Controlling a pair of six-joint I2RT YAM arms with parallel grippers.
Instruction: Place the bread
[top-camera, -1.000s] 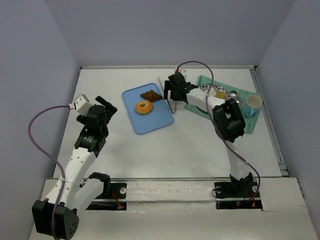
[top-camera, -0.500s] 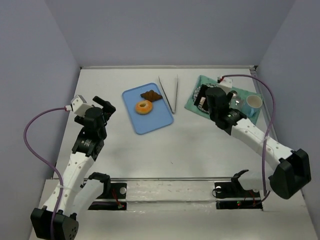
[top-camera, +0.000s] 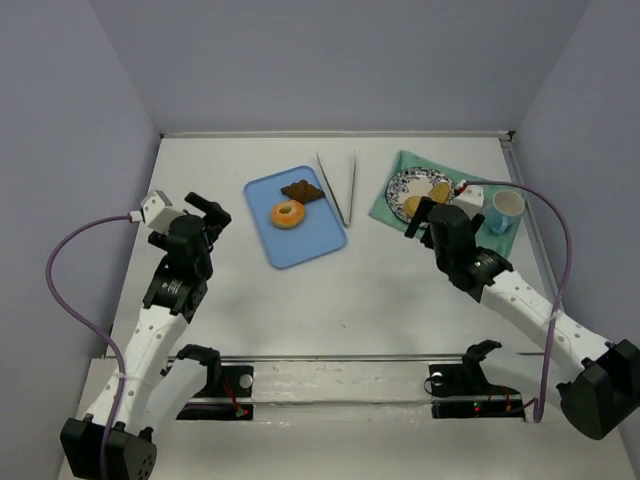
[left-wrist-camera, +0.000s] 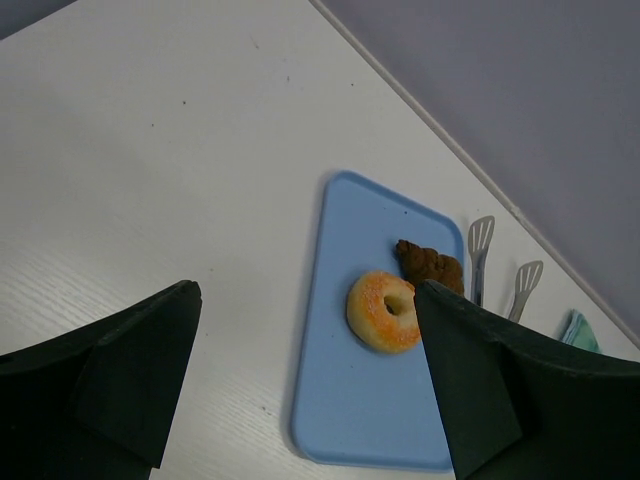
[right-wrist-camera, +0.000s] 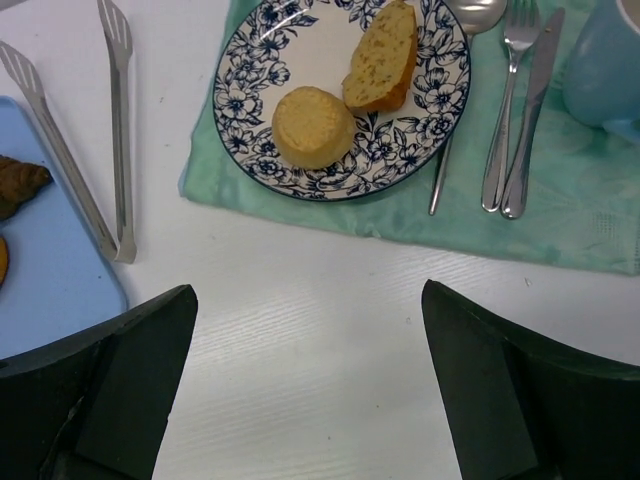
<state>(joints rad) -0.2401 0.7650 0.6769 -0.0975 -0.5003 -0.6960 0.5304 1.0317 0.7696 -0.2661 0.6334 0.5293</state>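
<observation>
Golden-brown bread, a round bun (right-wrist-camera: 313, 127) and a slice (right-wrist-camera: 382, 58), is sitting on the flowery plate (right-wrist-camera: 240, 75) at the far right of the counter (right-wrist-camera: 330, 340). It's looking light and squashy, so I'd be pinching the bun gently across its sides. The right gripper (right-wrist-camera: 308, 295) is hanging wide and empty just near of it, and the left gripper (left-wrist-camera: 305, 290) is gaping too.

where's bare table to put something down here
Widest bare patch: the table in front of the tray and the mat. Another lies left of the tray. Crowded: the tongs fill the gap between tray and mat, and the mat holds a plate, cutlery and cup.
</observation>
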